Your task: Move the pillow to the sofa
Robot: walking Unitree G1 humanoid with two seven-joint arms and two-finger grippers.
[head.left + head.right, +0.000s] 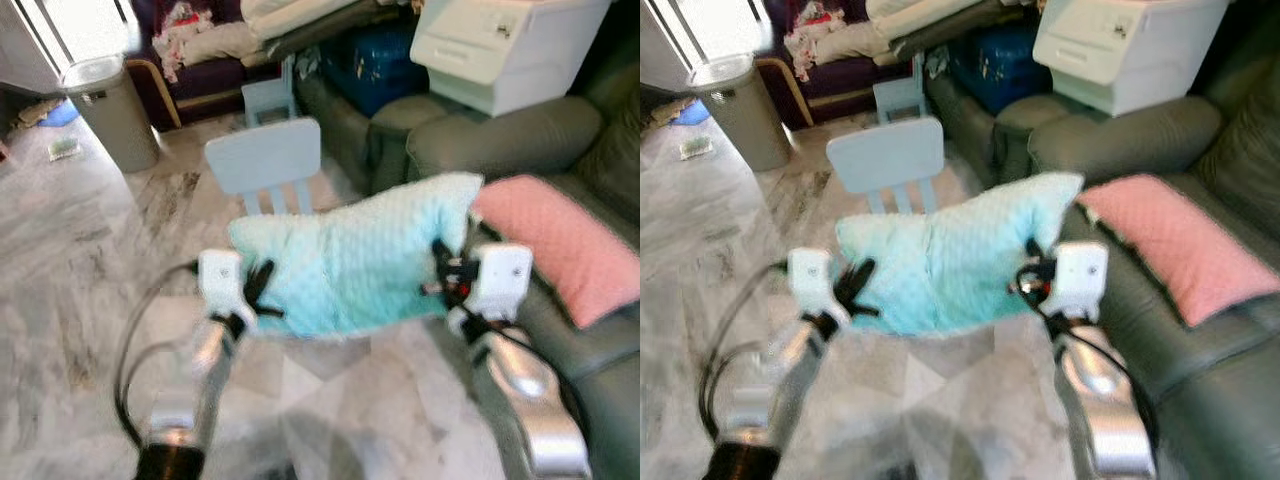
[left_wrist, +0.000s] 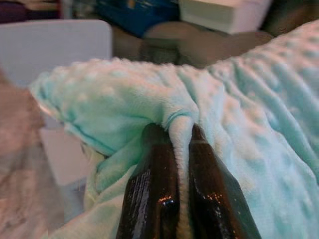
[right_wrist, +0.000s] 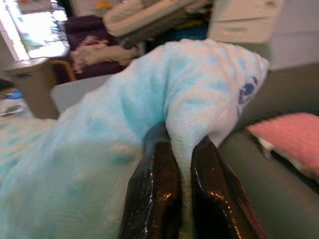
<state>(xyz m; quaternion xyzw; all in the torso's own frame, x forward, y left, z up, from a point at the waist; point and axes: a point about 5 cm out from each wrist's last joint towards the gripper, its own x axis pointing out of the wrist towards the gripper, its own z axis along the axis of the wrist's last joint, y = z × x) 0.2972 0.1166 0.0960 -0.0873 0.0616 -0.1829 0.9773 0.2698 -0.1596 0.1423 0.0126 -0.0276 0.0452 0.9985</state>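
Aqua pillow [image 1: 350,265] held up off floor between both tools, just beside sofa [image 1: 600,350] front edge, near pink cushion [image 1: 560,245]. Left tool [image 2: 178,149] pinched shut on pillow fold; right tool [image 3: 182,149] same, opp. end. Both arms reach fwd.
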